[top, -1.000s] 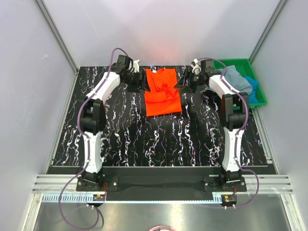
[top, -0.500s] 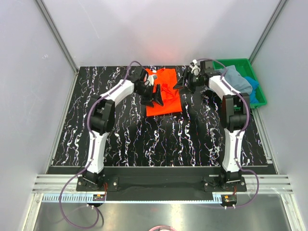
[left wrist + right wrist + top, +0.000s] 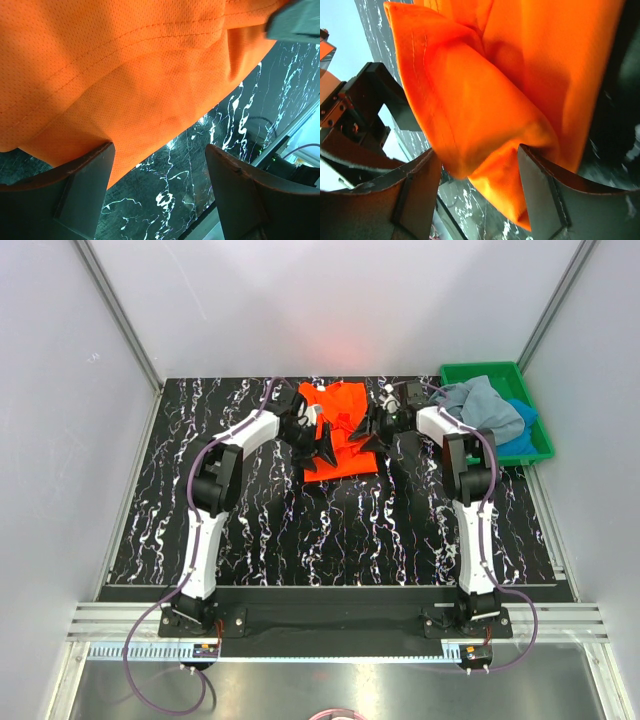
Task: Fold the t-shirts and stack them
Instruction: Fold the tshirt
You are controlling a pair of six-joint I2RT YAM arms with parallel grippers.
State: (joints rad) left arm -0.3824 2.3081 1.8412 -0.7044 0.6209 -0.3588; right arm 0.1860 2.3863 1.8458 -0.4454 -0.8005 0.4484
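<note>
Orange t-shirt (image 3: 340, 428) half-folded at far centre of desk (image 3: 350, 530). Left gripper (image 3: 159, 150) jaws apart over its edge. Right gripper (image 3: 477, 152) jaws apart astride bunched fold, not pinching. Cloth looks light and floppy; likely best pinched at stitched hem, through both layers.

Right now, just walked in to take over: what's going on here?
Both arms are working the orange t-shirt. The left gripper and right gripper sit open at its two sides, with a fold of cloth between the right one's jaws. The grey-blue shirt and blue shirt lie bunched in the green tray.
</note>
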